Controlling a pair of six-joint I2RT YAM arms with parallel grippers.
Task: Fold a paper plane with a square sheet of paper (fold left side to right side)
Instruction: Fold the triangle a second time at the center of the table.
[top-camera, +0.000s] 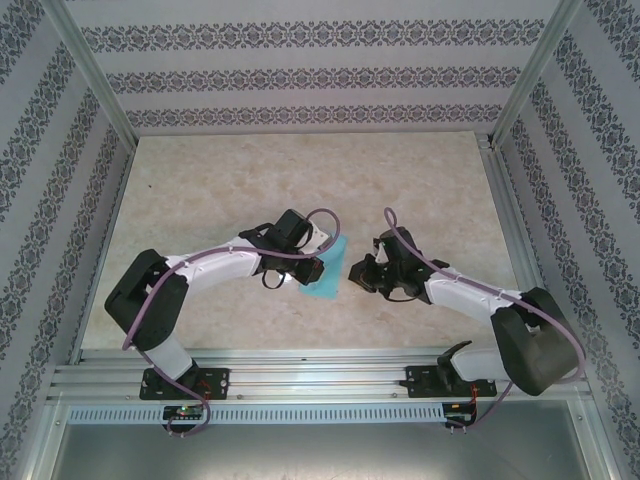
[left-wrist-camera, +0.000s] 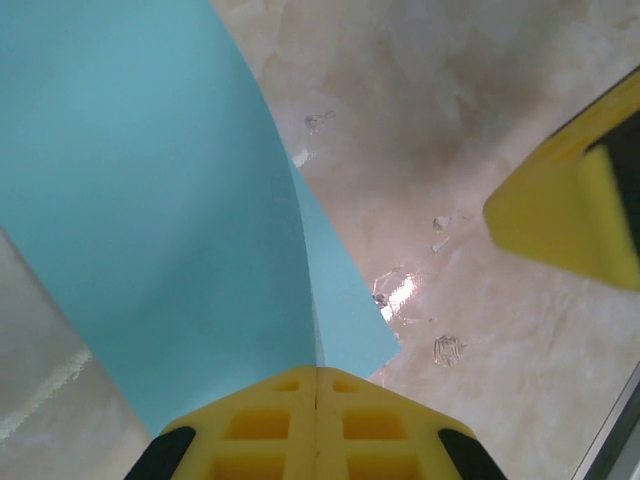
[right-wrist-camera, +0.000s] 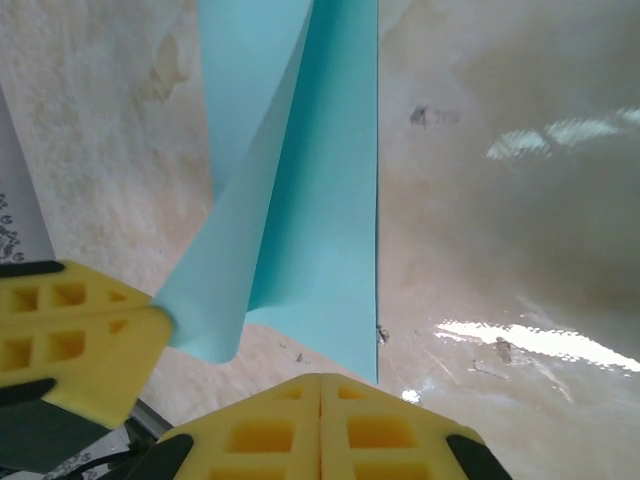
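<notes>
The square sheet of paper (top-camera: 328, 280) is plain light blue and lies on the table between the two grippers. In the left wrist view, one side of the sheet (left-wrist-camera: 150, 200) curls up off the table and runs into the seam of my left gripper (left-wrist-camera: 318, 372), which is shut on its edge. The rest of the sheet (right-wrist-camera: 320, 200) lies flat, with the lifted flap arching over it. My right gripper (right-wrist-camera: 320, 378) is shut with its tips just short of the sheet's near edge and nothing between them. A paper plane is out of view.
The tabletop (top-camera: 300, 180) is a glossy beige marble pattern with white glare spots (right-wrist-camera: 520, 340). Patterned walls and metal rails (top-camera: 300, 375) enclose the table. The right gripper's yellow finger (left-wrist-camera: 570, 210) stands just to the right of the sheet.
</notes>
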